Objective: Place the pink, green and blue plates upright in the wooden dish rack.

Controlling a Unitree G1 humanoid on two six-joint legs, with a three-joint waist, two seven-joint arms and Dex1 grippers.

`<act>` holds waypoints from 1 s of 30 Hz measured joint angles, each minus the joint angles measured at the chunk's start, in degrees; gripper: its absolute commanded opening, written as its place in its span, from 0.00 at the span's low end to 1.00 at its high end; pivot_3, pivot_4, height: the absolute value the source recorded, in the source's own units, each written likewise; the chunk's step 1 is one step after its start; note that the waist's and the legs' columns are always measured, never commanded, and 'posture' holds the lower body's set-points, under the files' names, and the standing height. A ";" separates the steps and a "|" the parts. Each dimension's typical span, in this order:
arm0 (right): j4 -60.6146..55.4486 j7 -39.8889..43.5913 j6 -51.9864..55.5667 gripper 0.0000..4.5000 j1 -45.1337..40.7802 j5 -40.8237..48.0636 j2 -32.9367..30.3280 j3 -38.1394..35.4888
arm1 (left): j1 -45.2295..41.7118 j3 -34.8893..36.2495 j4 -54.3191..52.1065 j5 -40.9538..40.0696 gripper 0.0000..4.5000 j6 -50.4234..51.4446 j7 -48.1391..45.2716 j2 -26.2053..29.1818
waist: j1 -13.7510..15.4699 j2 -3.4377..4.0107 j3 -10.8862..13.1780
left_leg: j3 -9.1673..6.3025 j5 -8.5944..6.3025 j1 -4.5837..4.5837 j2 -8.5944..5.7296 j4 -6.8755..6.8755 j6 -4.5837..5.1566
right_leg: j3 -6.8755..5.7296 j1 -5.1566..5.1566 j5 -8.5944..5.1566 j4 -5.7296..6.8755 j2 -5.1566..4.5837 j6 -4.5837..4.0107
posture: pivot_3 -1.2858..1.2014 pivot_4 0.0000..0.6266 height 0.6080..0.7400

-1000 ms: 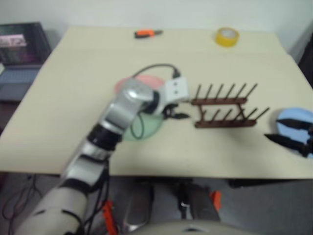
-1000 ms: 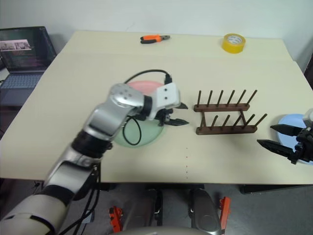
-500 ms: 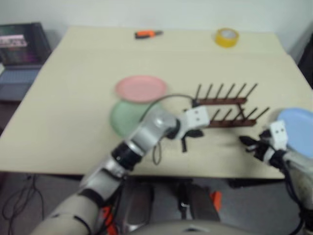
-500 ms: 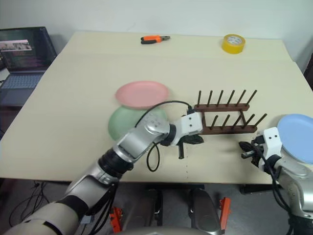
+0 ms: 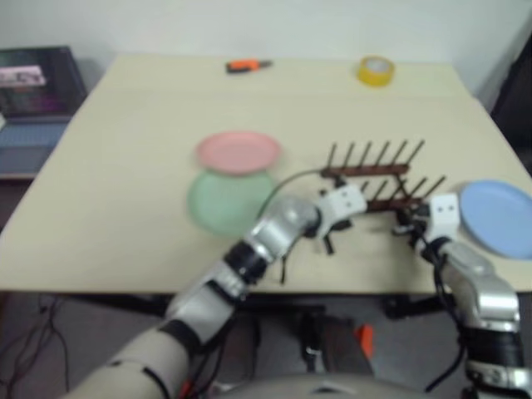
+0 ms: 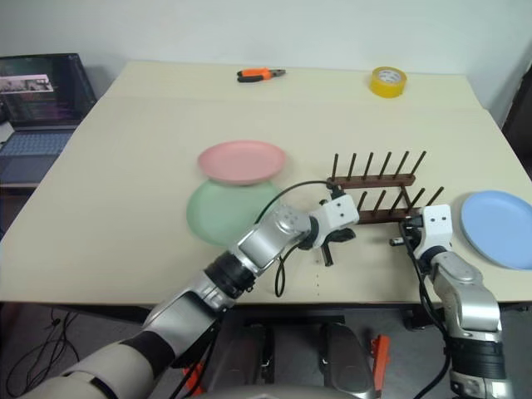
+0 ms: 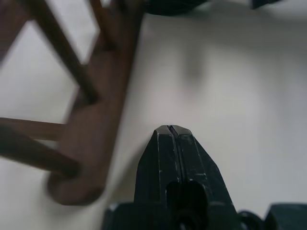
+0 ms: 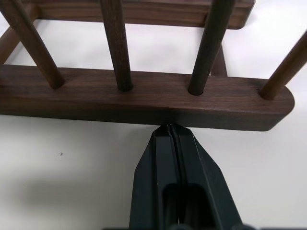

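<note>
Right now I have both tools pressed shut and holding nothing, one at each end of the wooden dish rack (image 6: 376, 199). My left tool (image 6: 329, 254) sits low over the counter (image 6: 125, 208) just beside the rack's left end. My right tool (image 8: 169, 128) has its closed tips touching the side of the near base rail, towards its right end. The rack stands with no plate in it. I see the pink plate (image 6: 242, 160) lying flat left of the rack, overlapping the far edge of the green plate (image 6: 224, 212). The blue plate (image 6: 501, 227) lies flat to the rack's right. An orange-handled tool (image 6: 259, 75) and a yellow tape roll (image 6: 387, 81) rest at the far edge.
</note>
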 measured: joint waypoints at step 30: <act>22.94 -6.00 -19.14 0.01 -19.01 -9.04 5.25 3.40 | -16.22 13.99 34.73 3.68 0.00 -19.17 13.98 -7.55 | -0.03 -0.48 -0.88 | 1.58 2.26 -1.14 -0.70 -2.03 0.45 | 2.39 0.06 -2.77 3.09 -1.22 2.32 | 0.52 0.24 1.00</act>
